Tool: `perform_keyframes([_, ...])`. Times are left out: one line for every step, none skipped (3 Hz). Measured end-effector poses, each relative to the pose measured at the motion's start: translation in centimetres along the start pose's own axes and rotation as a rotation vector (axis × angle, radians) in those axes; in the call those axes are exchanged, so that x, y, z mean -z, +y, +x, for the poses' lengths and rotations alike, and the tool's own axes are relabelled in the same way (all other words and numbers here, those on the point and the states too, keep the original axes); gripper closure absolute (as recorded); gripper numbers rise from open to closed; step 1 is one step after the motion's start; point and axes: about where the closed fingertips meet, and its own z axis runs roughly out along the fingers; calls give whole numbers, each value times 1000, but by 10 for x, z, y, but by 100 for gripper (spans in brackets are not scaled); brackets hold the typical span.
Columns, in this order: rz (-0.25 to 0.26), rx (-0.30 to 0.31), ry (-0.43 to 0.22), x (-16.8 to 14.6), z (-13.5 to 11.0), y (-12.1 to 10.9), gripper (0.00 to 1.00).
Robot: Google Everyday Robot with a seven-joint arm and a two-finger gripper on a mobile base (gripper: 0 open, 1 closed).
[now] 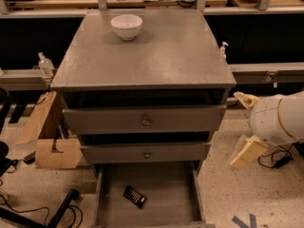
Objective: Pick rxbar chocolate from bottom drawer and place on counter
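Your claw is moving down right of the cabinet; the bar lies in the open drawer.
On the speckled floor at the left you have a cardboard box (53,148) and a dark cable. The grey worktop (156,56) is faintly glossy, and a white bowl (127,26) stands at its far left. Under it sit two upper drawers (145,120) with small knobs, then the bottom drawer (166,184), pulled out towards you. The rxbar chocolate (135,196) lies flat and slantwise on the drawer floor, left of centre. Wooden benches run along the far wall. The claw (248,150) hangs low at the right, beside the cabinet and above the floor, well apart from the bar; its jaws are open.
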Motion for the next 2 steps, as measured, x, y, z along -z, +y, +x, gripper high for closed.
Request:
perform_keyframes([70,-3,-46,-44,12,-13,0])
perform_keyframes([128,-57,-61,-81,34,-17,0])
